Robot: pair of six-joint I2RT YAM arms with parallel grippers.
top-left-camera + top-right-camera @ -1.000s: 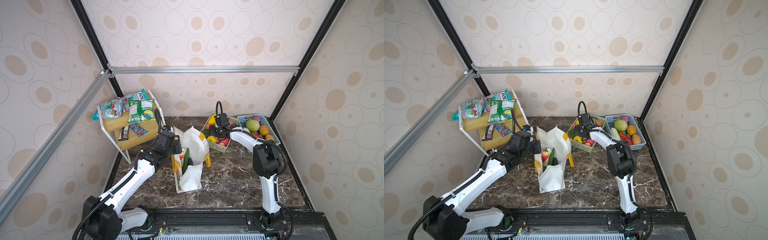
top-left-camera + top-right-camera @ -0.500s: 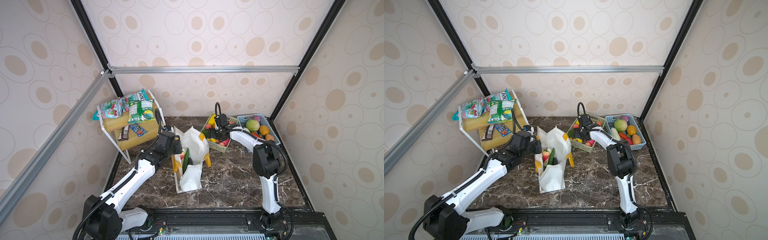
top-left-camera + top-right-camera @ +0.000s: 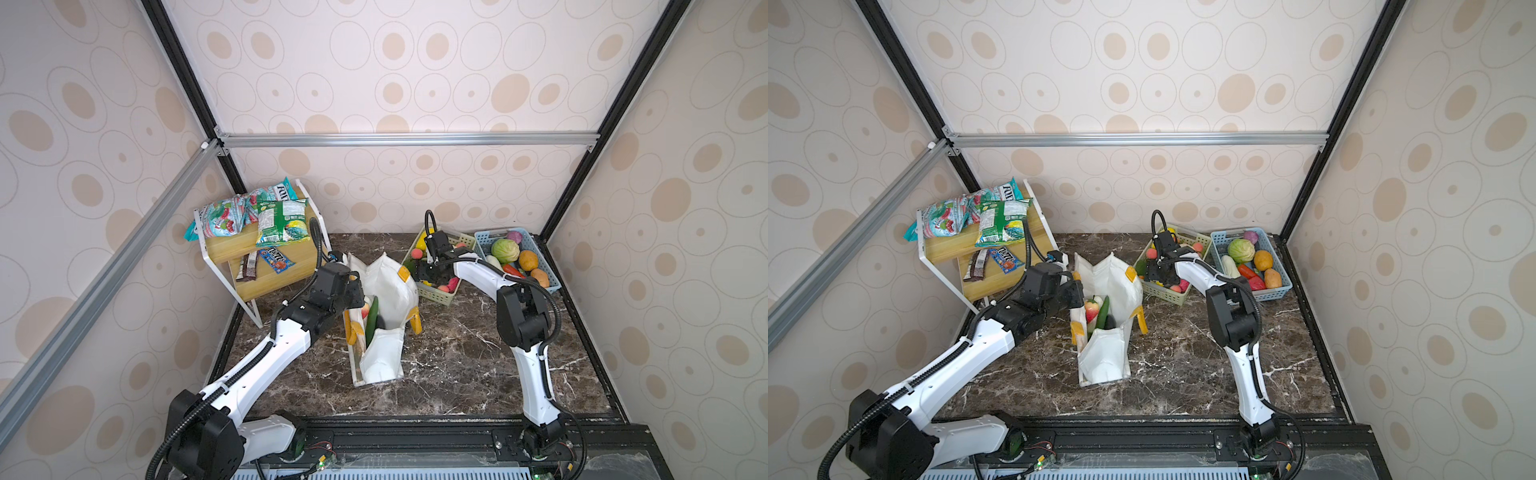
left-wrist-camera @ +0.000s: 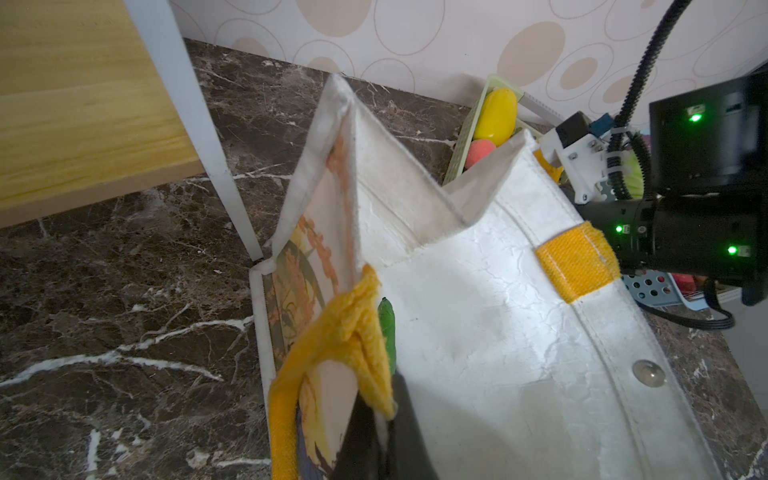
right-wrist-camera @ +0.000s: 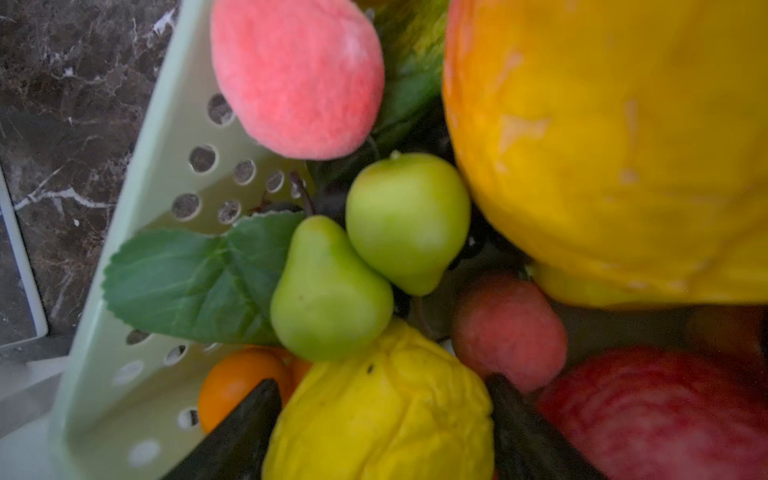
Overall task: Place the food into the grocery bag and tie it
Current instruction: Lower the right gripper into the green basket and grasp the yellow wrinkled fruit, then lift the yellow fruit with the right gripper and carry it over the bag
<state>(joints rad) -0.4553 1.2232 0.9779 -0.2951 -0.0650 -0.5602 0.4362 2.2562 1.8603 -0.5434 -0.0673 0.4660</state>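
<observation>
Grocery bag [image 3: 1104, 361]: centre of counter [image 3: 1183, 365], open — cucumber [image 3: 1102, 312] inside.
Left gripper [image 3: 1076, 291]: at bag's rim.
Right gripper [image 3: 1156, 274]: over green basket [image 3: 1173, 297].

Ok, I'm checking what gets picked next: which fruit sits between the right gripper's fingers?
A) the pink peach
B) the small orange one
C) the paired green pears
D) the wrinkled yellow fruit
D: in the right wrist view the right gripper has its dark fingers apart on either side of the wrinkled yellow fruit in the green basket.
</observation>
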